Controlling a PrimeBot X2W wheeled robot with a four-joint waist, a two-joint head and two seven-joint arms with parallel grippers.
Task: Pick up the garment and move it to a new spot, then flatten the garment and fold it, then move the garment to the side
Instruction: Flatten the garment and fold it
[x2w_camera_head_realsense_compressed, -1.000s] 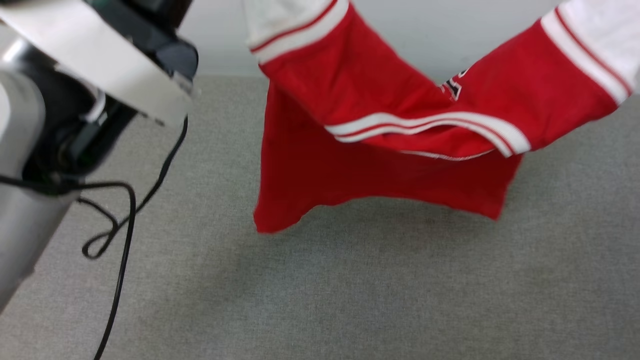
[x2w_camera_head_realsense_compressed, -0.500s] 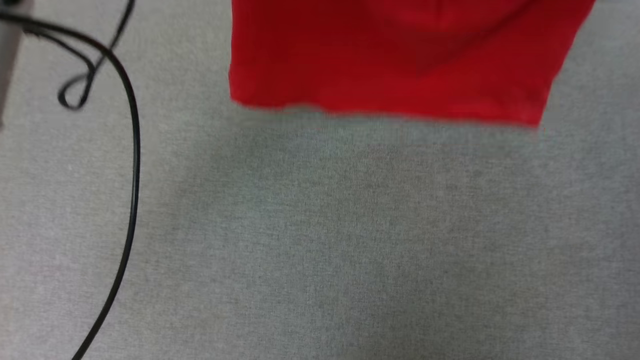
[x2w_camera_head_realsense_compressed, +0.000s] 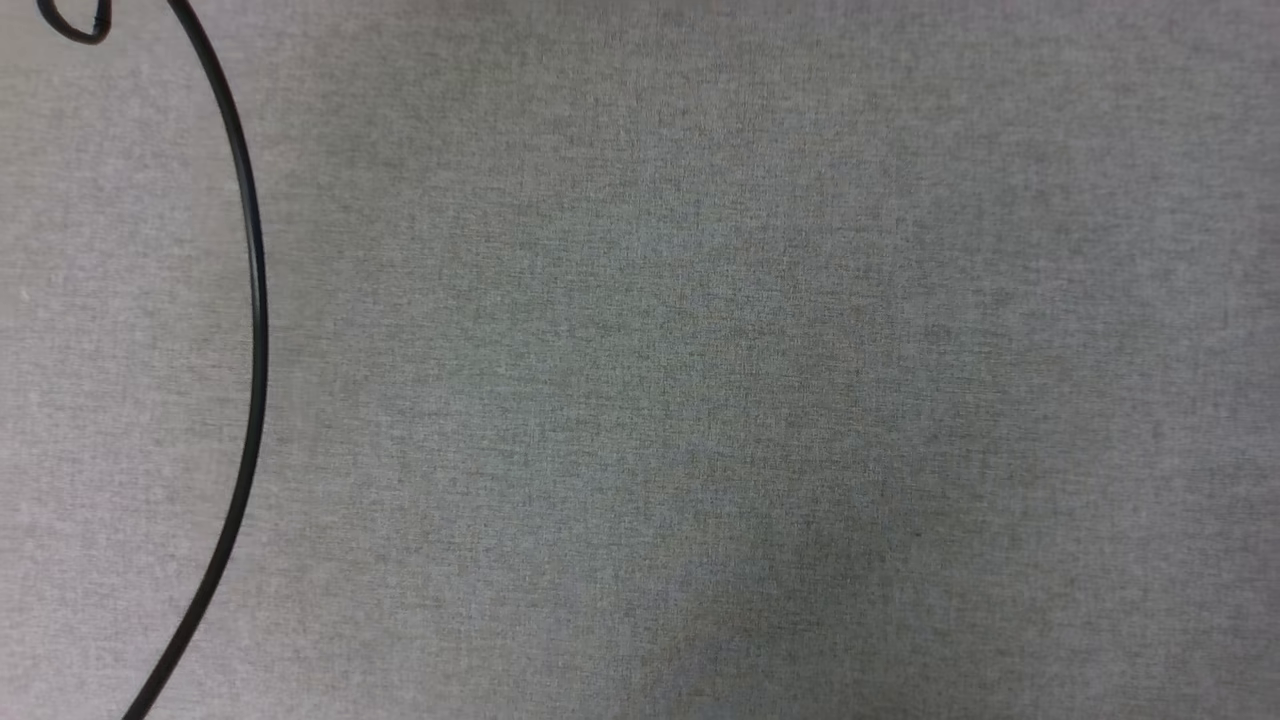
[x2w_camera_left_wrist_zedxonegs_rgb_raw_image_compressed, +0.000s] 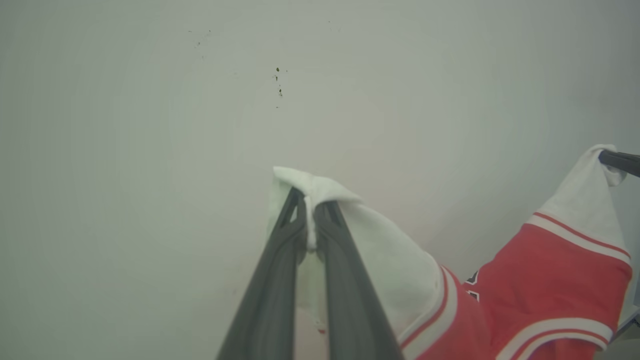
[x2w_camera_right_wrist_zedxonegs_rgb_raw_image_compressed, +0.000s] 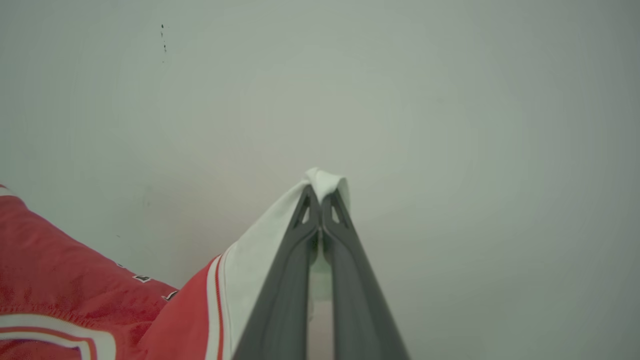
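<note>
Red garment (x2w_camera_left_wrist_zedxonegs_rgb_raw_image_compressed: 550, 280), white sleeves, red-white striped trim

our head: we tip down, the view slides | garment (x2w_camera_left_wrist_zedxonegs_rgb_raw_image_compressed: 550, 280): we now look below its red edge | black cable (x2w_camera_head_realsense_compressed: 256, 300): its little loop sits in the top corner now

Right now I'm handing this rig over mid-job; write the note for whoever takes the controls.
Left gripper: shut on the garment, pinching a white sleeve end.
Right gripper: shut on the other white sleeve end.
Garment: lifted, slung between the two grippers, sagging in the middle, before a pale wall.
Head view: grey surface, black cable at its left.
Done: pickup.
Left: lay it at the new spot, flatten, fold, move aside.
</note>
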